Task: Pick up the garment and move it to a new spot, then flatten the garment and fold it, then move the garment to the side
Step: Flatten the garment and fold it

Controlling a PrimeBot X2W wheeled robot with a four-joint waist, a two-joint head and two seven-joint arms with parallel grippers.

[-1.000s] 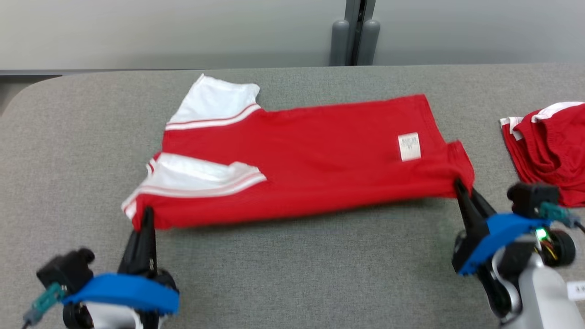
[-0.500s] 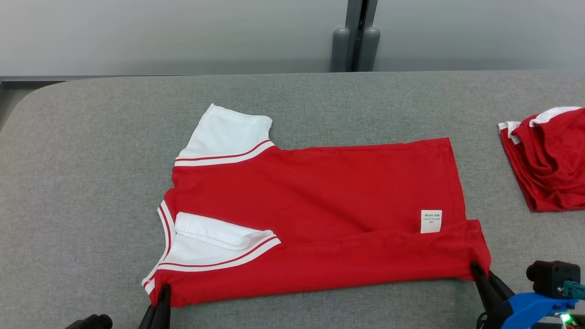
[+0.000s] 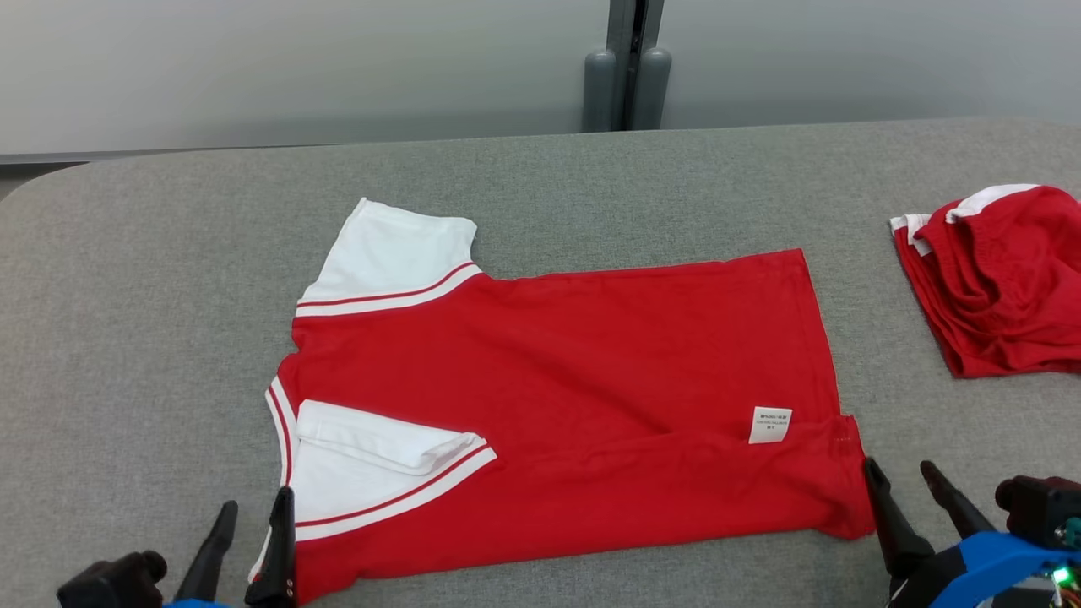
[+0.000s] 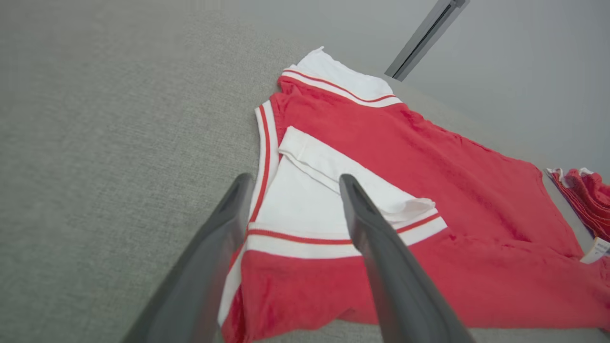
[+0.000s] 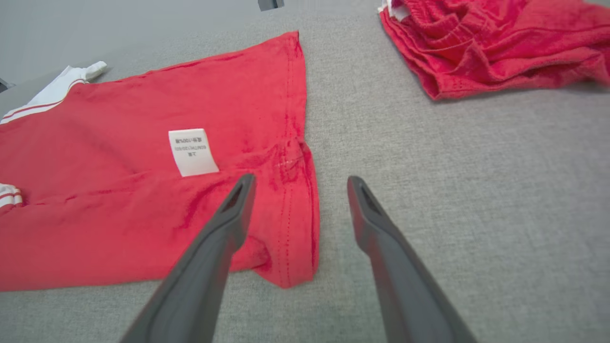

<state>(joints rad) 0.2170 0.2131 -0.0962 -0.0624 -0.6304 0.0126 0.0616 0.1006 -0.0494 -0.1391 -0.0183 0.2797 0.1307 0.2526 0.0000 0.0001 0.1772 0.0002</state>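
Head view: your shirt (image 3: 574, 380) lies flat on the table (image 3: 169, 295), its near edge folded over and one sleeve tucked in. The left gripper (image 3: 257, 500) and right gripper (image 3: 899, 465) sit at its near corners, fingers spread, holding nothing.

Left wrist view: the open fingers (image 4: 367, 214) straddle the collar-side edge.

Right wrist view: open jaws straddle the hem corner.

I'd judge placing and flattening done and a first fold laid. Further folds and the move aside remain.

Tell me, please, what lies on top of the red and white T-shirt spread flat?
A white red-striped sleeve folded onto the T-shirt, a turned-over strip of its near red edge, and a small white label by the hem. The fabric beneath those folds is hidden.
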